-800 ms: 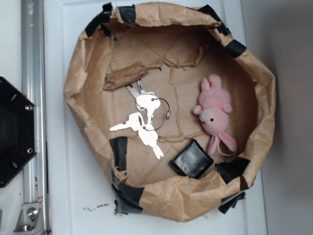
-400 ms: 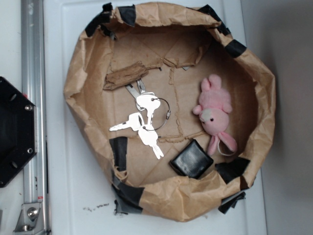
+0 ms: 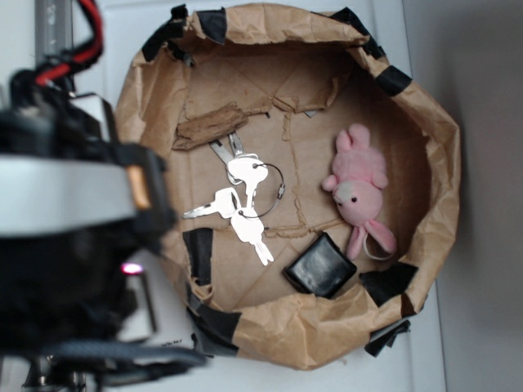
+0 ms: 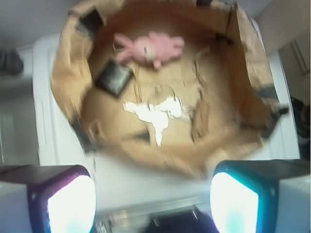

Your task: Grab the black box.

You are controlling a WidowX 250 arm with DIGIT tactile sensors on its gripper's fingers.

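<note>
Arm (image 3: 73,237) newly beside bag rim (image 3: 143,98)

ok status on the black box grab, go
Gripper open, empty, outside the paper bowl. Black box untouched by the near wall, beside pink bunny. Keys mid-bowl, clear of it.

Exterior view: robot arm (image 3: 73,245) is a big out-of-focus mass at 9 o'clock, cut by left and bottom edges, hiding the tabletop (image 3: 270,380) and the paper bowl's (image 3: 433,163) left rim there. Wrist view is motion-blurred overall: black box (image 4: 114,77) is a dark smudge at 11 o'clock, keys (image 4: 155,110) smear into one white shape. Gripper (image 4: 153,204) fingers cropped by the bottom edge, tips overexposed, jaw gap's lower part unreadable.
</note>
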